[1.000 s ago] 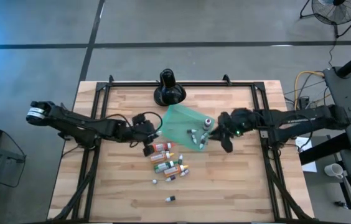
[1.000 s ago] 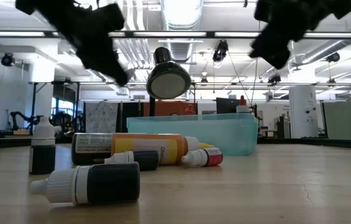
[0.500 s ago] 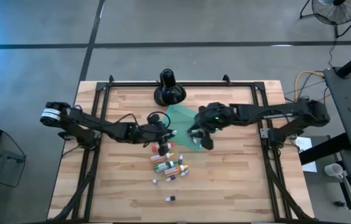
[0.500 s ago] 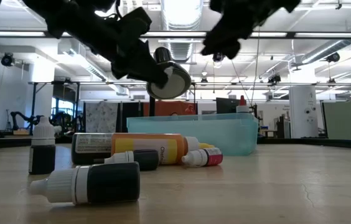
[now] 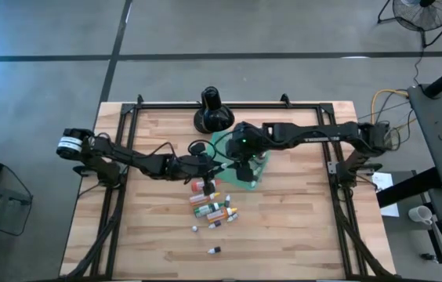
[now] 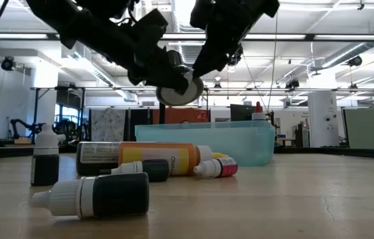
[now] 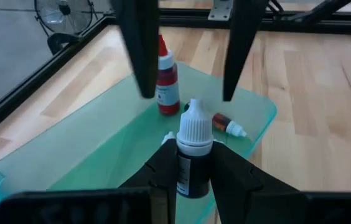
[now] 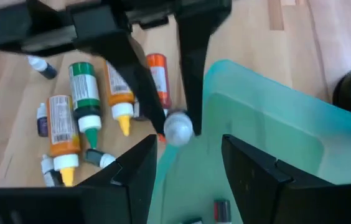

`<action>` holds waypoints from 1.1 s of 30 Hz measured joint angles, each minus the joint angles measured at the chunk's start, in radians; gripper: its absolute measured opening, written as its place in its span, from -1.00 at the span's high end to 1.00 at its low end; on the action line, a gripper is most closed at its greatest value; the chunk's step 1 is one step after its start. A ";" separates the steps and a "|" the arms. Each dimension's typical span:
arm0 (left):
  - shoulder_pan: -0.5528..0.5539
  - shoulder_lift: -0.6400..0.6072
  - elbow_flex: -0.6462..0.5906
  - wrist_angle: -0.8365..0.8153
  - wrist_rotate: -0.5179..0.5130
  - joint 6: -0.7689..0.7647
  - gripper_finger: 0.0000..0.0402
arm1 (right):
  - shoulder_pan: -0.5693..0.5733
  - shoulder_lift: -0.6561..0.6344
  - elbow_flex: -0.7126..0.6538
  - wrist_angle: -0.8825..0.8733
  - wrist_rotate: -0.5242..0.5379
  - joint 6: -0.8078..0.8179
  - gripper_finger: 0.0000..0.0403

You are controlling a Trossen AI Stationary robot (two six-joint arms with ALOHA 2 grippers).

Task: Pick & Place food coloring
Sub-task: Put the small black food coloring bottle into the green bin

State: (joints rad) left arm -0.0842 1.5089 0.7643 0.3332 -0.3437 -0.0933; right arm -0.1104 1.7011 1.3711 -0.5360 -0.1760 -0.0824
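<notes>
My left gripper (image 7: 194, 150) is shut on a small dark dropper bottle with a white cap (image 7: 194, 127). It holds the bottle over the left edge of the translucent teal tray (image 5: 225, 145). My right gripper (image 8: 188, 142) hangs open over the tray (image 7: 101, 149), just beyond that bottle, and touches nothing. An upright red bottle (image 7: 167, 81) stands in the tray and a tiny red one (image 7: 225, 123) lies there on its side. Several more bottles (image 5: 213, 205) in orange, green and dark colours lie on the table near the tray. My left gripper pinches the dark bottle by its body (image 7: 191, 177), just below the white cap, between its two fingers (image 7: 163, 168). It comes at the bottle from the table's left. The bottle stands upright in the hold, lifted clear above the tray's edge.
A black round-based stand (image 5: 213, 113) sits at the table's far edge, just beyond the tray. The loose bottles (image 8: 82, 93) lie in a cluster on the near side of the tray, and single small ones (image 5: 215, 251) lie nearer the near edge. Black frame rails run along the table's sides.
My right gripper has swept from the tray's right side toward the table's left and now hangs over the tray's middle. My left gripper has moved toward the table's right, up to the tray's left edge.
</notes>
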 joint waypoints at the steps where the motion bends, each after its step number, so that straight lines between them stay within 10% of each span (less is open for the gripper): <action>1: 0.001 0.000 0.000 0.000 0.002 0.006 0.73 | -0.002 0.007 0.008 0.000 -0.006 -0.003 0.14; 33: 0.063 0.002 0.000 0.022 0.073 0.040 0.73 | -0.015 0.043 0.011 0.029 -0.008 0.008 0.50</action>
State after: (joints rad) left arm -0.0217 1.5112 0.7643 0.3553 -0.2711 -0.0530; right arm -0.1253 1.7439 1.3819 -0.5068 -0.1841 -0.0740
